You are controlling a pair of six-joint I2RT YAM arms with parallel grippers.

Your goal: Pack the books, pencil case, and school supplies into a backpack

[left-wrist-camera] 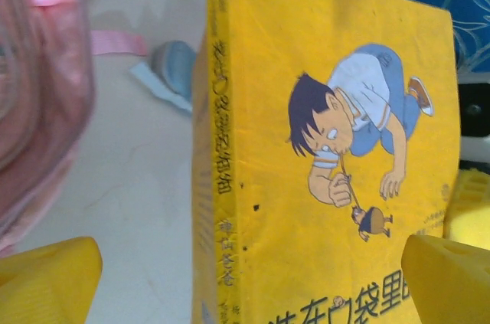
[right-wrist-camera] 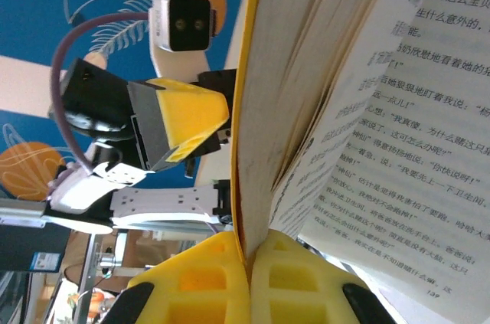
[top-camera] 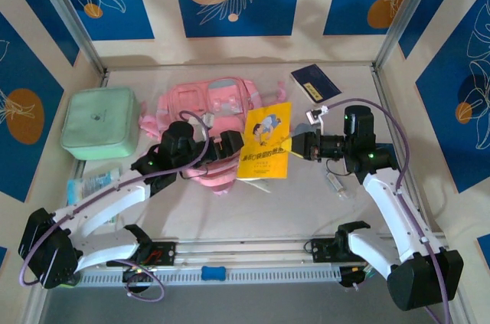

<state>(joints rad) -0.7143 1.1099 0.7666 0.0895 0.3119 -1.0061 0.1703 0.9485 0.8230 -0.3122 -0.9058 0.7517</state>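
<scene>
While tight on the yellow book (top-camera: 264, 142), right gripper (top-camera: 295, 145) on its side, left gripper (top-camera: 232, 146) wide.

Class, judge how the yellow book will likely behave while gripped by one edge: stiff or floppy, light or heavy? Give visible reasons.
Probably floppy: the yellow book is thin, and its pages fan apart where the right gripper pinches one edge. Likely light, as that single pinch seems to carry it. It may sag or swing when moved.
</scene>
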